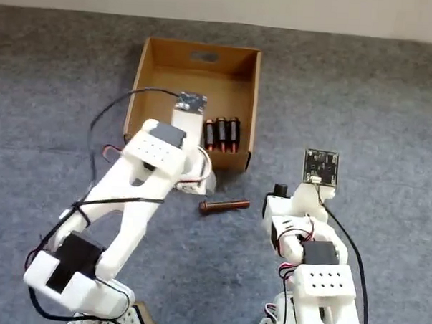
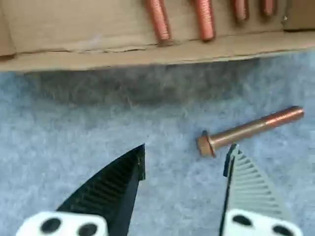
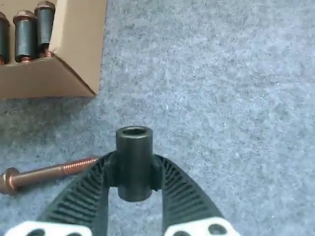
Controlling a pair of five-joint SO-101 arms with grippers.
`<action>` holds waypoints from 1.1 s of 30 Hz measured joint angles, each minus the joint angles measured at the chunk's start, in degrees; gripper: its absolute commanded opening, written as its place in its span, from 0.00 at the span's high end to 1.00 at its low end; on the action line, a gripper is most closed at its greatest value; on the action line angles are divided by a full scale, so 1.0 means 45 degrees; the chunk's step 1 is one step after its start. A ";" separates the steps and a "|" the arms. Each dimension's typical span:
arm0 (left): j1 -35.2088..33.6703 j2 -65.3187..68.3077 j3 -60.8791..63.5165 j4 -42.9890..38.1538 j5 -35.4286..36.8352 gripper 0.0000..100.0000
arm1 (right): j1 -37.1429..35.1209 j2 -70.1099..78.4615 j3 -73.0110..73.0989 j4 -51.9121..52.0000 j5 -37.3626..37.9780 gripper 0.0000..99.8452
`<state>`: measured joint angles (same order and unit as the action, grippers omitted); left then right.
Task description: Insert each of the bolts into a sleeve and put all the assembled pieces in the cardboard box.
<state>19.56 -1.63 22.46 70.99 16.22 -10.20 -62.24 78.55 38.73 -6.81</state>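
Sleeve point(image 3: 134, 145) stands upright, clenched in the right claw point(image 3: 134, 167). Left claw point(image 2: 187, 153) hangs released over the tabletop point(image 2: 74, 128), the loose bolt point(image 2: 251, 129) lying just ahead of its tips, the cardboard box point(image 2: 147, 55) with assembled pieces point(image 1: 222, 134) beyond that.

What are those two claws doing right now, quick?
Left gripper: open, empty, by the loose bolt.
Right gripper: closed on a black sleeve.

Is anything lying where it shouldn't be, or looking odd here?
One bolt lies bare on the carpet just outside the cardboard box, unlike the sleeved pieces inside. A loose sleeve sits clamped in the right end effector. Nothing looks damaged.
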 measured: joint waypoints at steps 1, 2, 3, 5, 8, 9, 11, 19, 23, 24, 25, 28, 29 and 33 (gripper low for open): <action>0.0332 0.0137 0.0000 -0.0195 -0.0020 0.73 | 0.0000 0.0000 0.0078 0.0000 0.0000 0.99; 0.0664 0.0293 0.0000 -0.0391 -0.0020 0.73 | 0.0000 0.0000 0.0195 0.0000 0.0000 0.99; 0.0996 0.0488 0.0000 -0.0606 -0.0039 0.73 | 0.0000 0.0000 0.0293 -0.0039 0.0000 0.99; 0.1563 0.0938 0.0000 -0.0918 -0.0039 0.73 | 0.0000 0.0000 0.0332 -0.0156 0.0000 0.99; 0.1778 0.1719 0.0000 -0.1094 -0.0039 0.74 | 0.0000 0.0000 0.0332 -0.0274 0.0000 0.99; 0.1778 0.1915 0.0000 -0.1094 -0.0039 0.75 | 0.0000 0.0000 0.0332 -0.0274 0.0000 0.99; 0.1719 0.2168 0.0000 -0.1133 -0.0039 0.79 | 0.0000 0.0000 0.0332 -0.0274 0.0000 0.99; 0.1231 0.2266 0.0000 -0.1133 -0.0039 0.86 | 0.0000 0.0000 0.0332 -0.0274 0.0000 0.99; 0.1270 0.2364 0.0000 -0.1387 -0.0039 0.88 | 0.0000 0.0000 0.0332 -0.0274 0.0000 0.99; 0.1270 0.2364 0.0000 -0.1582 -0.0039 0.89 | 0.0000 0.0000 0.0332 -0.0274 0.0000 0.99; 0.1250 0.2383 0.0000 -0.1758 -0.0039 0.89 | 0.0000 0.0000 0.0391 -0.0274 0.0000 0.99; 0.1250 0.2383 0.0000 -0.2266 -0.0176 0.90 | 0.0000 0.0000 0.0488 -0.0274 0.0000 0.99; 0.1250 0.2383 0.0000 -0.2442 -0.0469 0.90 | 0.0000 0.0000 0.0488 -0.0274 0.0000 0.99; 0.1172 0.2383 0.0000 -0.2852 -0.1641 0.90 | 0.0020 0.0000 0.0488 -0.0274 0.0000 0.99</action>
<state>24.84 9.10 22.46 58.15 8.84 -10.11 -62.24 80.75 37.49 -6.81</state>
